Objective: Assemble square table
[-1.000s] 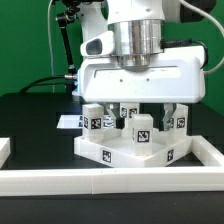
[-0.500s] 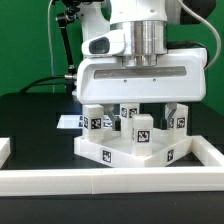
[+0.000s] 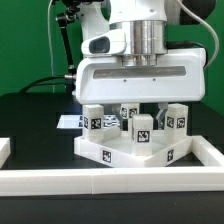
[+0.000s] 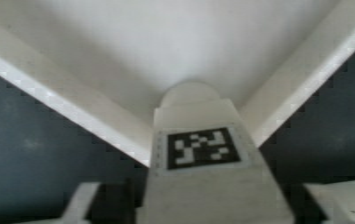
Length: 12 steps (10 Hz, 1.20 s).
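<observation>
White plastic fills your views: the slab [image 3: 128, 150] lies inside the rail [image 3: 110, 180], with four legs standing on it, and the gripper [image 3: 140, 108] hangs low over the front leg [image 3: 141, 128]. Compared with a second ago the fingers have drawn inward around that leg, though contact is not visible. You are probably starting the pick.

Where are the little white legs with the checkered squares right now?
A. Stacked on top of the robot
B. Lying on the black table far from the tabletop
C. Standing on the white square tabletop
C, because in the exterior view the legs stand upright on the square tabletop, right under the robot's pincer.
</observation>
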{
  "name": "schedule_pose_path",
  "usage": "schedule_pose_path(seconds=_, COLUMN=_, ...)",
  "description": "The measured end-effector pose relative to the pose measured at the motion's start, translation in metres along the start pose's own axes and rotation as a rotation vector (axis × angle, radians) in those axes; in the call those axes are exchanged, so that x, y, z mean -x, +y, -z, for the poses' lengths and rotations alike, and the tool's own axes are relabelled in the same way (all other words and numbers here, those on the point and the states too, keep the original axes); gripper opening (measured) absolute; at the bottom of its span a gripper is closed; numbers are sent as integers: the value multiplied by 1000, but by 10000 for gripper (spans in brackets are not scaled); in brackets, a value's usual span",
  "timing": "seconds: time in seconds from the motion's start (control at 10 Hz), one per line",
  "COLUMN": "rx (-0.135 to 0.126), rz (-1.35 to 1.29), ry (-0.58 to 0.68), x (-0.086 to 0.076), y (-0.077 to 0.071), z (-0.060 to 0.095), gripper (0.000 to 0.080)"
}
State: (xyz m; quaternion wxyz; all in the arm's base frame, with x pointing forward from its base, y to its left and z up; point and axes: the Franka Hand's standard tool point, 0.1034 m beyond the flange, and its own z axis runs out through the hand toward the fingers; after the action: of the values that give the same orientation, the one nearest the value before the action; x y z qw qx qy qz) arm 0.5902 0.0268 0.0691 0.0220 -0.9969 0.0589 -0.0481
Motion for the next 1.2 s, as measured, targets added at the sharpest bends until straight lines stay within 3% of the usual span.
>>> schedule_pose_path(seconds=0.1, rx=0, rz=-20, ry=0, x=0, y=0, z=0, gripper=288)
schedule_pose_path(seconds=0.4, rx=-1, rz=-109, ry=0, x=0, y=0, z=0, gripper=288)
schedule_pose_path(seconds=0.6, rx=-1, rz=-438, ry=-1, x=1, y=-6, z=0, gripper=288)
schedule_pose_path(seconds=1.2, rx=9, rz=-1064, ry=-43, x=3, y=-14, z=-1, gripper=290)
